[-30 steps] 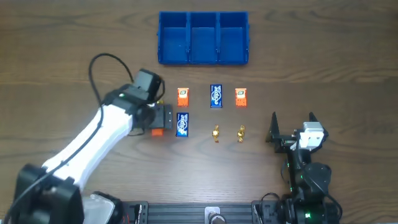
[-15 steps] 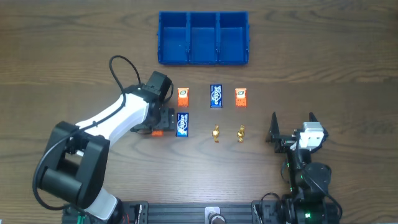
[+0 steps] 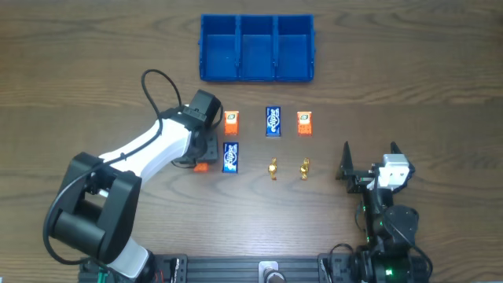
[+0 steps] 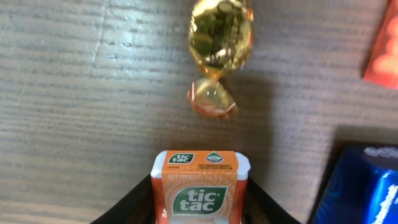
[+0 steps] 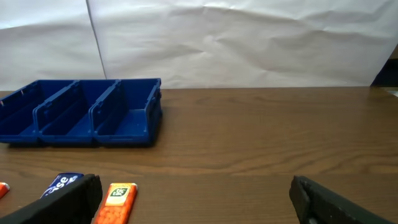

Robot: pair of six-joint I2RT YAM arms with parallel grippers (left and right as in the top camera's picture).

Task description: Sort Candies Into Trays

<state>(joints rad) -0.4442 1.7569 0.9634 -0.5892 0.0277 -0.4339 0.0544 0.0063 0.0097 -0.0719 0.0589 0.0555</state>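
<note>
Orange box (image 4: pixel 202 193), blue tray (image 3: pixel 257 76), blue packets (image 3: pixel 273 121), gold foil candies (image 3: pixel 273 168), brown wood-grain table (image 3: pixel 424 94)

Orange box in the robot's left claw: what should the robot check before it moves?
1. Left gripper hugs the orange box on both sides: ok.
2. Box lifted off the table: cannot tell.
3. Blue tray has all three compartments empty: ok.
4. Low path to the tray: a second orange box lies on the way, so probably lift first: not ok.
5. Right gripper open and well apart from the left arm: ok.
</note>
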